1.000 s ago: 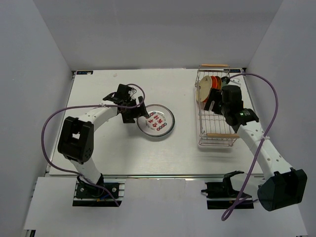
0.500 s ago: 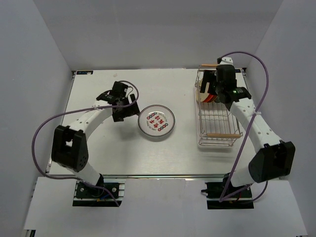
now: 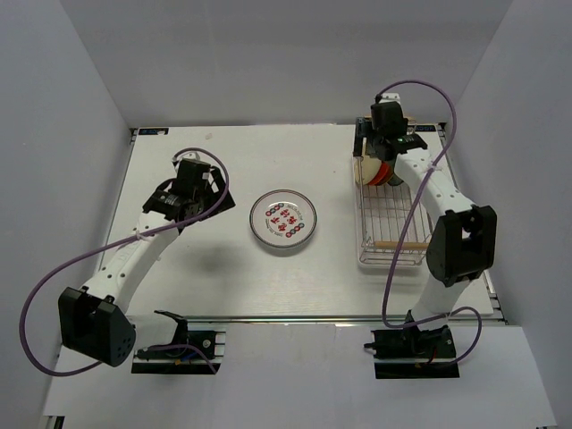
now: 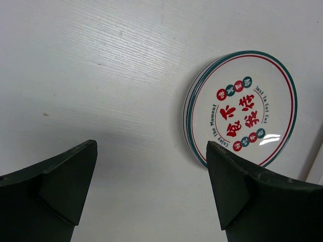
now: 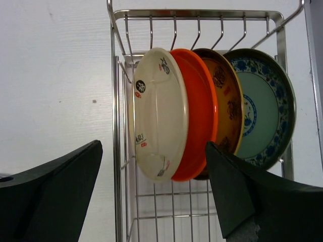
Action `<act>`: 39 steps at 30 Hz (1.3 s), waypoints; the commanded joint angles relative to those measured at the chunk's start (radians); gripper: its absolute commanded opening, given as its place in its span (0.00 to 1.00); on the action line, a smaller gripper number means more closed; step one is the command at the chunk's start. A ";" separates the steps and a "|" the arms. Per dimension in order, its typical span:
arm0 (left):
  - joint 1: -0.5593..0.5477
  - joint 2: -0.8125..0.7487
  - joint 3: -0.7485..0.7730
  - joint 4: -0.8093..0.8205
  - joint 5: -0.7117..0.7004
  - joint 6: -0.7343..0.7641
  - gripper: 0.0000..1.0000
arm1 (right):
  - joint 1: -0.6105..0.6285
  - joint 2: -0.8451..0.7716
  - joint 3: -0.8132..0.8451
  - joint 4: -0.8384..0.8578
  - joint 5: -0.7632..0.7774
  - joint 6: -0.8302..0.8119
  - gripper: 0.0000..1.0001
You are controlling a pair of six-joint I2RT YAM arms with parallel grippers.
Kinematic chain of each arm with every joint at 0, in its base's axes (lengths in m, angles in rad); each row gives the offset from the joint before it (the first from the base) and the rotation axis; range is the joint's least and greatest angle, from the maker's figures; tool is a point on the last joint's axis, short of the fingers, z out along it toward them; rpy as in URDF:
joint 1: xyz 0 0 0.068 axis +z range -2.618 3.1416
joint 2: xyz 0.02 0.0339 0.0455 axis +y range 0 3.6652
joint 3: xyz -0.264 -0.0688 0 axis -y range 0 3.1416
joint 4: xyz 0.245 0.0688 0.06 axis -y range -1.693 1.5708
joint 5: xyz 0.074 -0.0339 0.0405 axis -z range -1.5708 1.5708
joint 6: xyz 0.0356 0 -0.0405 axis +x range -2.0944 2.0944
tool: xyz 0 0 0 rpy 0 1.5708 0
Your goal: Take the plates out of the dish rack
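Note:
A white plate with a green-red rim ring and red characters [image 3: 283, 218] lies flat on the table; it also shows in the left wrist view [image 4: 242, 108]. My left gripper [image 3: 207, 198] [image 4: 151, 146] is open and empty, to the left of that plate and apart from it. The chrome wire dish rack [image 3: 362, 223] [image 5: 197, 14] stands at the right. Several plates stand on edge at its far end: a cream-white plate [image 5: 159, 113], an orange-red plate [image 5: 202, 106], a brown-yellow plate [image 5: 227, 101] and a teal green plate [image 5: 262, 111]. My right gripper [image 3: 384, 154] [image 5: 154, 146] is open above them, touching none.
The rack has wooden rod handles, one at its near end [image 3: 399, 244] and one at its far end, mostly hidden by my right arm. The rack's near half holds no plates. Grey walls close in the white table [image 3: 179, 268] on three sides.
My left gripper has drawn back to the left, away from the plate on the table. My right gripper has moved from the rack's middle to its far end, over the standing plates.

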 commanded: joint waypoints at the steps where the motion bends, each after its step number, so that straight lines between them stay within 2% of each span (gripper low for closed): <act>1: 0.001 -0.030 -0.011 0.014 -0.045 -0.006 0.98 | -0.010 0.044 0.079 0.016 0.032 0.006 0.87; 8: 0.001 -0.022 -0.017 0.009 -0.061 -0.003 0.98 | -0.036 0.085 0.082 0.008 0.035 0.070 0.86; 15: 0.001 -0.022 -0.022 0.020 -0.061 0.000 0.98 | -0.068 0.101 0.064 0.022 -0.020 0.101 0.77; 23: 0.001 -0.018 -0.020 0.014 -0.073 -0.003 0.98 | -0.088 0.125 0.061 0.029 -0.083 0.116 0.56; 27: 0.001 -0.025 -0.020 0.012 -0.075 -0.002 0.98 | -0.090 0.131 0.070 0.036 -0.090 0.116 0.39; 32: 0.001 -0.030 -0.020 0.014 -0.075 0.000 0.98 | -0.090 0.116 0.079 0.034 -0.098 0.095 0.26; 36: 0.001 -0.027 -0.028 0.021 -0.076 0.001 0.98 | -0.088 0.101 0.104 0.013 -0.090 0.051 0.10; 39: 0.001 -0.027 -0.020 0.020 -0.062 0.001 0.98 | -0.094 0.078 0.110 0.005 -0.072 0.021 0.03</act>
